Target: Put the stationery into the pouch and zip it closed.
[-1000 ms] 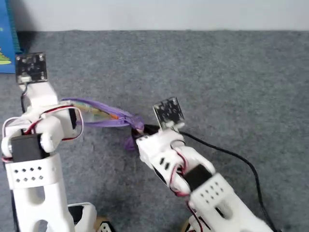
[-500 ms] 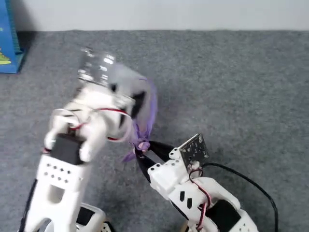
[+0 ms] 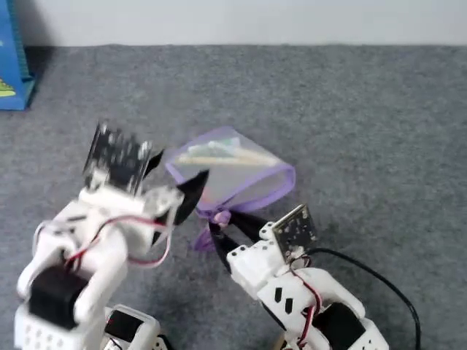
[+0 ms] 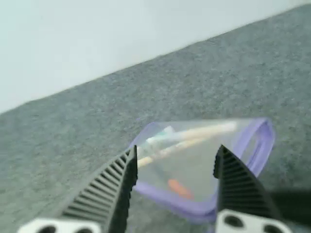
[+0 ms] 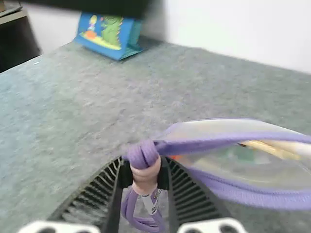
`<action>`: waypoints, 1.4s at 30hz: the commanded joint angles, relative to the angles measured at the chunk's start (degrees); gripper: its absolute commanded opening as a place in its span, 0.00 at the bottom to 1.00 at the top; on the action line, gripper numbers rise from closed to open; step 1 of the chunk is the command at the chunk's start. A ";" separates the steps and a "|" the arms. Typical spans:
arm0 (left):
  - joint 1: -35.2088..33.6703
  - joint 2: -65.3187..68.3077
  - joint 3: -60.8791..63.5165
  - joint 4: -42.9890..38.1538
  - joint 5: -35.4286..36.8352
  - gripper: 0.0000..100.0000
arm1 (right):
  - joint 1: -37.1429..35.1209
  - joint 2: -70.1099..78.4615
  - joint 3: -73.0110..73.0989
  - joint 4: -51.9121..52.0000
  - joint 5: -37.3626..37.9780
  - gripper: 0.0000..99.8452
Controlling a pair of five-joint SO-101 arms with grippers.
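Note:
The clear pouch (image 3: 237,173) with purple trim is held up above the grey carpet, with pens (image 3: 217,154) inside it. My right gripper (image 3: 217,222) is shut on the purple zipper pull (image 3: 218,216) at the pouch's near corner. In the right wrist view the pull (image 5: 142,163) sits pinched between the fingers, and the pouch (image 5: 243,160) stretches away from it. My left gripper (image 3: 182,186) hovers open just left of the pouch, touching nothing. Seen from the left wrist, the pouch (image 4: 204,167) with its pens (image 4: 192,136) lies beyond the open left gripper (image 4: 176,153).
A blue box (image 3: 11,65) stands at the far left edge by the wall, also seen as the blue box (image 5: 109,34) from the right wrist. A black cable (image 3: 365,262) trails from the right arm. Grey carpet (image 3: 365,109) extends to the right and back.
My left gripper swung the pouch around, let go of its end, and drew back toward the near left. The pouch now is spread out in the air. My right gripper pulled back, still holding the zipper pull.

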 commanded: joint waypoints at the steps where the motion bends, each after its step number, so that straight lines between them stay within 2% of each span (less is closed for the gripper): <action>1: -2.55 -5.27 3.74 2.90 -6.42 0.25 | 2.07 -0.92 -3.69 0.13 0.88 0.01; 7: -4.22 -11.78 17.98 0.00 -14.77 0.25 | 2.15 -1.01 -5.36 0.13 0.88 0.01; 16: -3.87 -21.36 32.04 -6.77 -19.60 0.25 | 2.07 -1.01 -6.15 0.13 0.88 0.01; 27: -2.99 -21.98 43.65 -21.10 -19.52 0.25 | 1.80 -1.01 -6.59 1.80 0.88 0.01; 36: 4.13 -21.98 44.18 -23.47 -16.35 0.25 | 1.63 -1.10 -10.37 7.25 0.44 0.01; 42: 6.33 -22.15 44.44 -23.47 -16.26 0.25 | -3.65 -1.10 -11.16 9.98 0.79 0.01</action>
